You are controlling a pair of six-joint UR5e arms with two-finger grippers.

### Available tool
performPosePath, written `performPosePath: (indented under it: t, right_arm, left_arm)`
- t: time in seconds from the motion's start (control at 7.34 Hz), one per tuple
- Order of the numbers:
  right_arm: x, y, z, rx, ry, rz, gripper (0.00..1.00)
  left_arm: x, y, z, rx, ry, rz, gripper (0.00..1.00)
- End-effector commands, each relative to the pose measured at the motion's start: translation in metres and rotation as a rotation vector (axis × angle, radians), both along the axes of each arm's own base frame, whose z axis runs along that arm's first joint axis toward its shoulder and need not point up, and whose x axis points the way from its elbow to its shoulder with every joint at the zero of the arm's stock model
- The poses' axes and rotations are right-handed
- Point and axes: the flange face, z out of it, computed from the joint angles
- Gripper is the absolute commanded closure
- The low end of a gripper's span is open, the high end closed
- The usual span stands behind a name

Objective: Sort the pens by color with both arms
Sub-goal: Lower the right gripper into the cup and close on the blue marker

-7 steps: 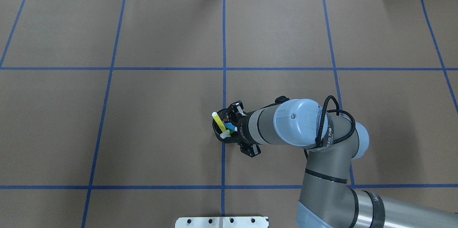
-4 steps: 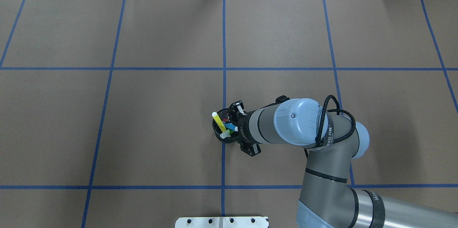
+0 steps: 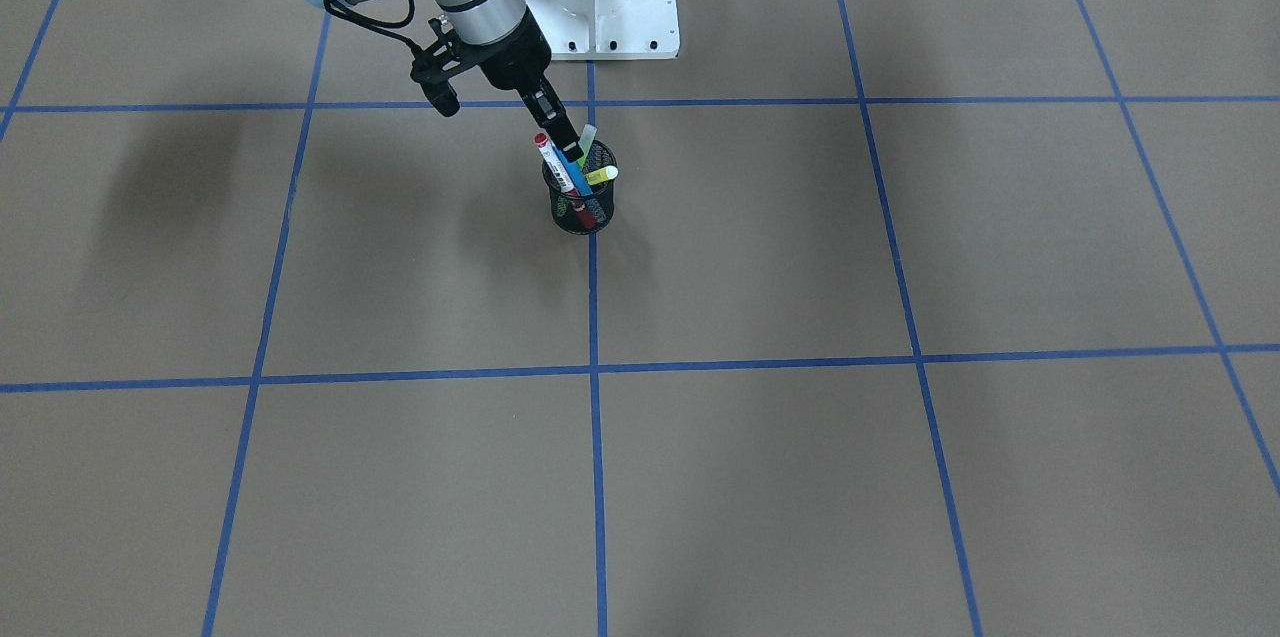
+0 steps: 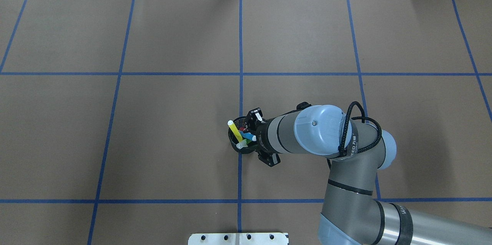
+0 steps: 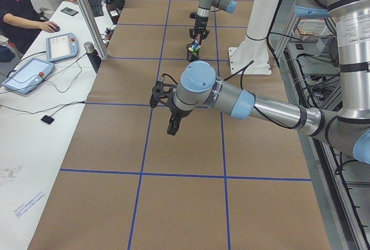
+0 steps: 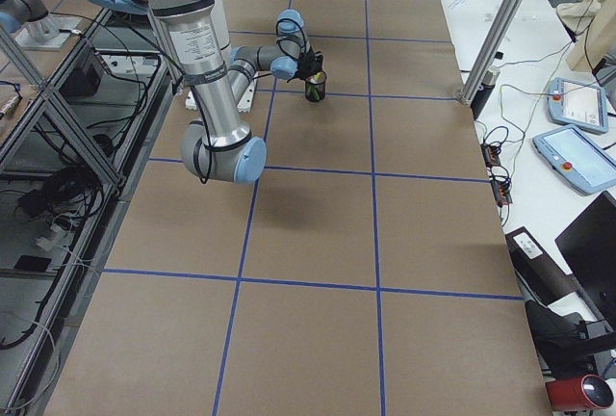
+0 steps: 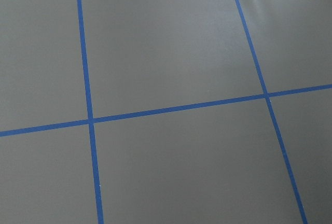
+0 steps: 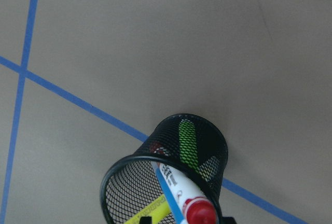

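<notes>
Four pens stand in a black mesh cup (image 3: 582,209) on a blue tape line (image 3: 594,317) near the middle of the desk (image 3: 800,247). Their long axes run steeply upward and each is tilted, so the tops fan out above the rim. The white pen with the red cap (image 3: 545,145) leans toward the robot's right, cap up. The blue pen (image 3: 572,173) lies close alongside it. The yellow pen (image 4: 235,131) slants away from the robot. The lime green pen (image 8: 187,143) shows through the mesh. The right claw (image 3: 556,129) hangs at the red and blue tops; I cannot tell whether it pinches either. The left claw (image 5: 172,127) hovers well apart, wide open and empty.
</notes>
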Motion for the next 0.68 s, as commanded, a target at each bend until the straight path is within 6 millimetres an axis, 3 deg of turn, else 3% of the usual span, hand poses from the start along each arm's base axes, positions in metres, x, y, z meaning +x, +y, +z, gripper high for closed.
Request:
performPosePath:
  t: [0.0,0.55]
  right_arm:
    - [0.0,-0.0002,0.0003,-0.002,0.001,0.001,0.59]
    - [0.0016,-0.0026,0.0001,-0.006,-0.001,0.008,0.67]
  left_arm:
    - [0.0,0.0005,0.0006,0.0,0.0,0.001,0.0]
    - [0.0,0.0005,0.0006,0.0,0.0,0.001,0.0]
